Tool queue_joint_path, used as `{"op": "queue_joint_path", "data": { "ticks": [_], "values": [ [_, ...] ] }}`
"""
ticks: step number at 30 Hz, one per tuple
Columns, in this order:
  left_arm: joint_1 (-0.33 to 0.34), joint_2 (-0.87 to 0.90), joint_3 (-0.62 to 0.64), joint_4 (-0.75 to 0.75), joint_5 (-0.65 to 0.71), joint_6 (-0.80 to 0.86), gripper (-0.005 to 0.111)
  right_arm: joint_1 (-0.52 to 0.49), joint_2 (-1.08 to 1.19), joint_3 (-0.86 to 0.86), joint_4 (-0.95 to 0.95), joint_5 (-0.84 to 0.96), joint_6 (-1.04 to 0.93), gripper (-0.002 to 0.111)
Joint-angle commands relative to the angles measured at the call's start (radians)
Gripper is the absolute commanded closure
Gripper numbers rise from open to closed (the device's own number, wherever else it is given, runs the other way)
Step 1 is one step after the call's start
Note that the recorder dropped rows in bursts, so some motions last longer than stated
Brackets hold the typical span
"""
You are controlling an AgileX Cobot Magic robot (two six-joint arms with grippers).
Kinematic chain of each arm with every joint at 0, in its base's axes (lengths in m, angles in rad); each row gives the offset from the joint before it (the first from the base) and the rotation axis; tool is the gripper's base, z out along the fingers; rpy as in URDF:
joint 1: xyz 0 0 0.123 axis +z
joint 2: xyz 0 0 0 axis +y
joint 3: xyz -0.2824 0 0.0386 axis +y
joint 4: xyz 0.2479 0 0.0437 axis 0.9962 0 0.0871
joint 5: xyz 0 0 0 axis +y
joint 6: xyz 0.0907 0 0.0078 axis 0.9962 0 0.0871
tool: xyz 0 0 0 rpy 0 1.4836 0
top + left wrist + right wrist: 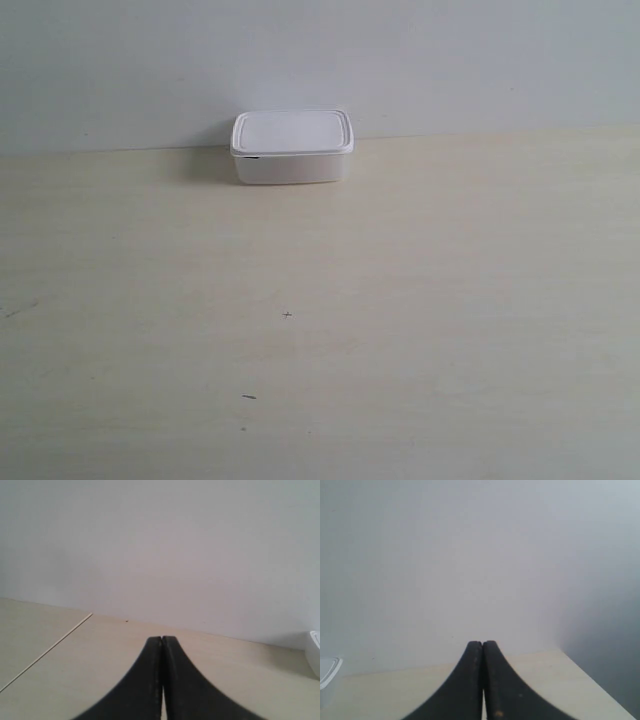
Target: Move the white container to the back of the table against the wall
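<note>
Lab-like test bench: pale wood-grain table (450,350) against plain grey-white wall (450,60).

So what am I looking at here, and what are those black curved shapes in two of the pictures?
A robot with two arms, each ending in a gripper. One camera off the arms shows a pale table, a plain wall, and a lidded white container at the table's back by the wall. The other two pictures come from cameras on the wrists. The black shapes are the left gripper and the right gripper, both shut, holding nothing.
</note>
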Motion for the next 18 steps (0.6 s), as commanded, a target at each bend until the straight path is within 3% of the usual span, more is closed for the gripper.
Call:
{"op": "queue_joint_path", "data": {
  "ticks": [1, 5, 18],
  "values": [
    [0.002, -0.007, 0.052, -0.007, -0.054, 0.003, 0.107, -0.006, 0.001, 0.015, -0.028, 0.001, -0.005, 0.108],
    [0.002, -0.007, 0.109, -0.007, -0.119, 0.003, 0.107, -0.006, 0.001, 0.052, -0.057, 0.0, -0.005, 0.108],
    [0.0, -0.036, 0.165, -0.007, -0.129, -0.011, 0.107, -0.006, -0.186, 0.243, -0.084, 0.095, -0.005, 0.108]
  ]
}}
